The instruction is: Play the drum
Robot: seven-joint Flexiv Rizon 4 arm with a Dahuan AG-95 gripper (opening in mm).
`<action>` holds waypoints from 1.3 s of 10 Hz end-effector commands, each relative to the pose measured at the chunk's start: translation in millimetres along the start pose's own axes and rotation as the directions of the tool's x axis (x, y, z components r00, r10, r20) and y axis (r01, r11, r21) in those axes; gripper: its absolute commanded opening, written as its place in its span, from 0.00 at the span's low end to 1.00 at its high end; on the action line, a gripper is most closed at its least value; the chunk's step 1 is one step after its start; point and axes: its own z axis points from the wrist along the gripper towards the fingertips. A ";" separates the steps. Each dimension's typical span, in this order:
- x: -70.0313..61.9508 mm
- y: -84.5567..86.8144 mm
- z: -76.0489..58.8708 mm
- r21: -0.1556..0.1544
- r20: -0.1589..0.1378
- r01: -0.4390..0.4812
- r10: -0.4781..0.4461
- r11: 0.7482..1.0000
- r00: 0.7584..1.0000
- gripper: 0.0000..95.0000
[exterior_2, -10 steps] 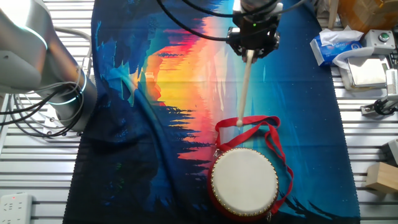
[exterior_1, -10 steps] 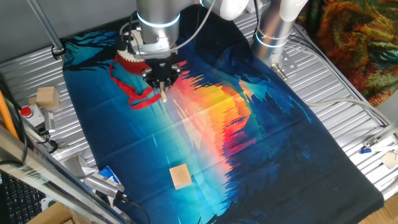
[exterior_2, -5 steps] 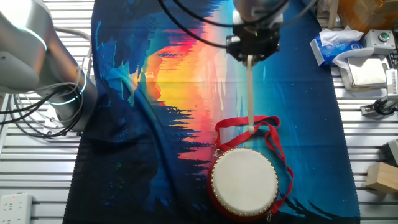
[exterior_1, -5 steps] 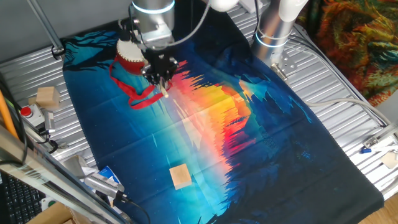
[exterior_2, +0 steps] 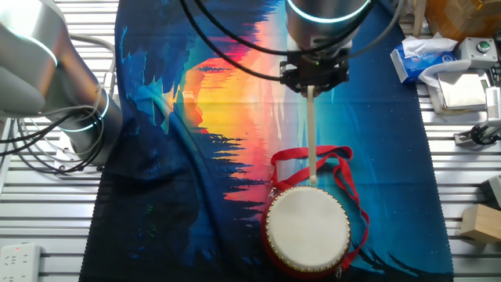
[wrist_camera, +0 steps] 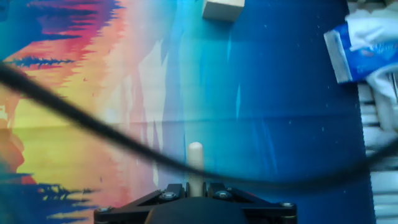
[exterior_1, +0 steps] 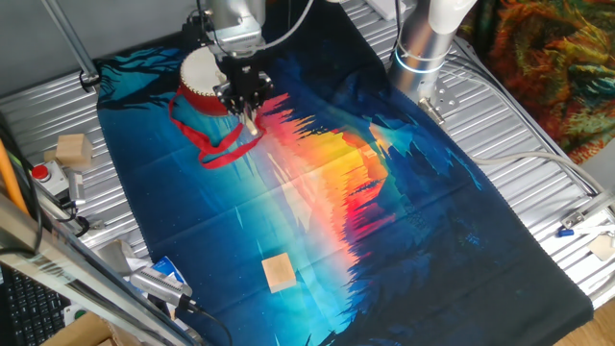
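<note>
Since a second ago, gripper (exterior_2: pixel 314 78) has shifted toward the drum (exterior_2: pixel 307 228); drumstick (exterior_2: pixel 312 133) tip now reaches the near rim of the cream head. Gripper clamped on the stick's upper end. Drum sits on the printed cloth (exterior_1: pixel 327 192) covering the tabletop, red ribbon (exterior_2: pixel 344 176) loose around it. Wooden block (exterior_1: pixel 279 272) well apart.

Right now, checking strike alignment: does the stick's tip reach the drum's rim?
Yes, the stick in the claw ends at the drum head's near rim.
</note>
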 end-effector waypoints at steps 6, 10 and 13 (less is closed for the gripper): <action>21.0 0.1 -4.1 -0.005 -0.005 0.014 -0.014 1.000 1.000 0.00; 29.3 -4.7 0.8 0.006 0.010 0.033 -0.033 0.999 0.999 0.00; 37.1 -15.9 16.0 0.082 0.069 -0.014 0.009 0.997 0.998 0.00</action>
